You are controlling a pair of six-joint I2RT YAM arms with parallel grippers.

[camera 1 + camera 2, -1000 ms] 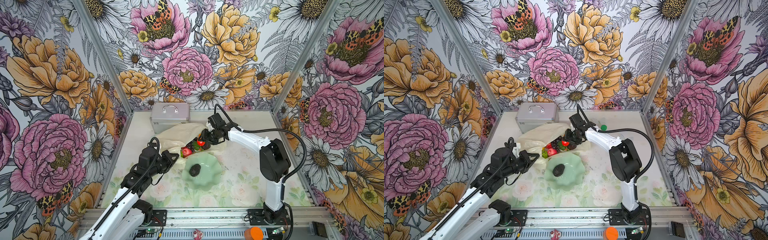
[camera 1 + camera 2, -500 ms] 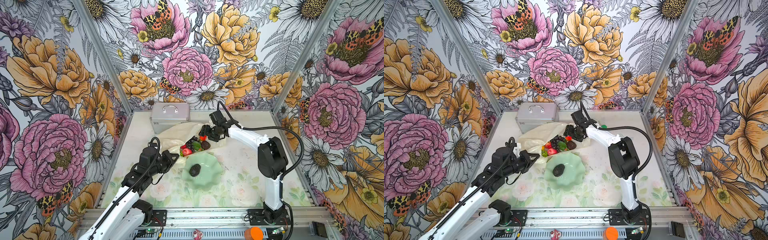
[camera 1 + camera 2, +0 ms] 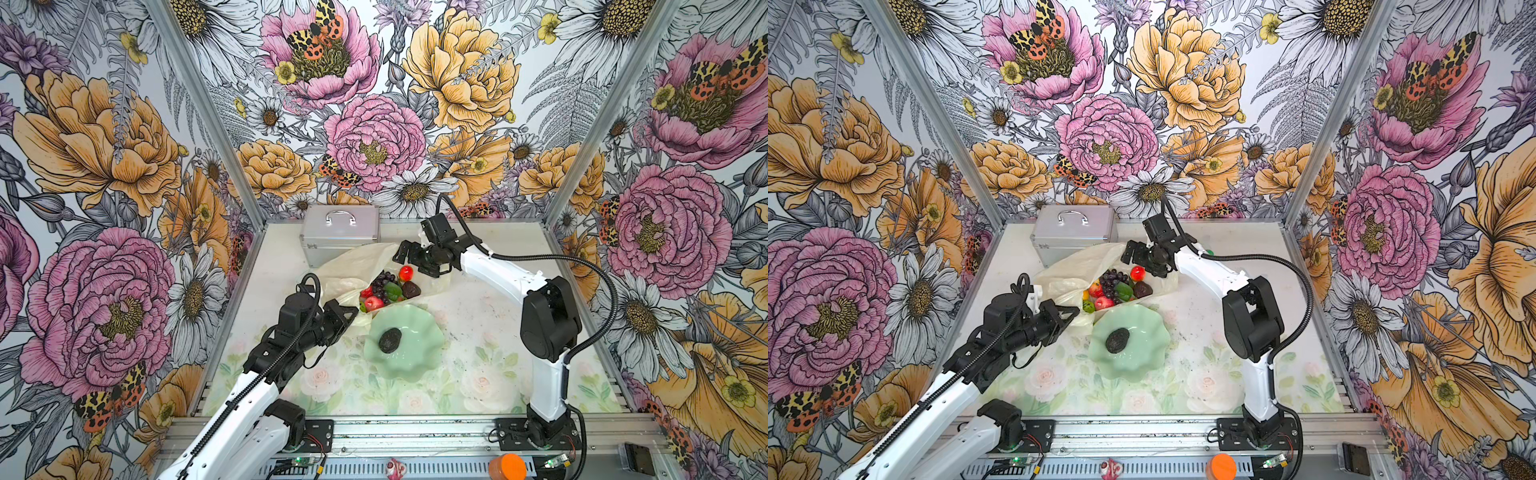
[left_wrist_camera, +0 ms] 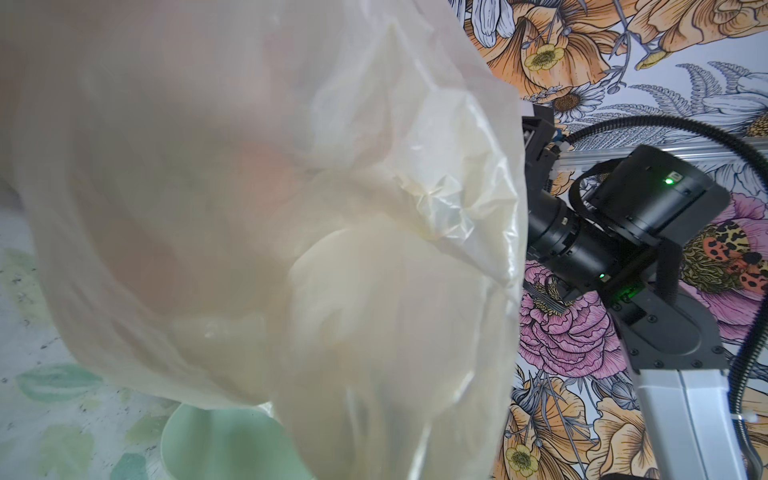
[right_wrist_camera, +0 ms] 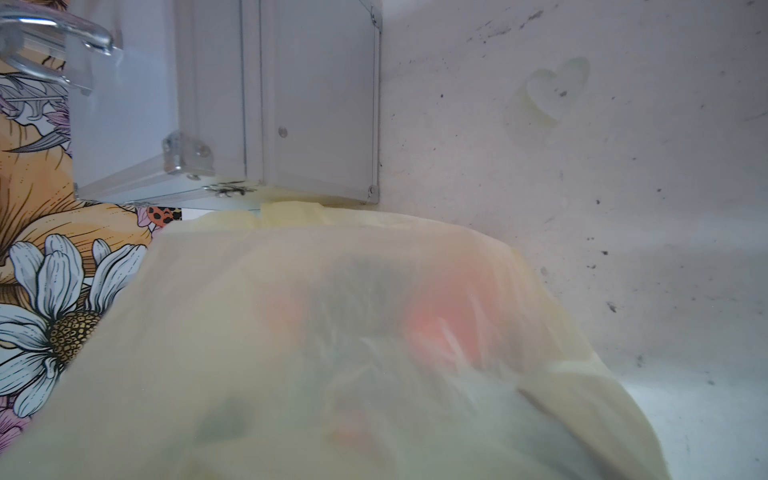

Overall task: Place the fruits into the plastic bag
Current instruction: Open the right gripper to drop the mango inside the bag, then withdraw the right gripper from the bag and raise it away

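plastic bag [image 3: 353, 266] 1 | bowl [image 3: 415, 358] 1 | case [image 3: 338, 237] 1 | grape bunch [image 3: 380, 283] 1

Pale worktop [image 3: 478, 320], dirt-speckled toward the back, with a faded rose-and-leaf print along the near edge. Three things lie on it: a silver metal case [image 3: 340, 235] at the back left, the plastic bag [image 3: 353, 266] slumped just in front of the case, and a pale green scalloped bowl [image 3: 417, 351] at the bag's near side, about mid-surface.

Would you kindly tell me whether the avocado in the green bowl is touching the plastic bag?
Apart. Both top views show the avocado lying in the green bowl, with bare bowl surface all round it separating it from the plastic bag.
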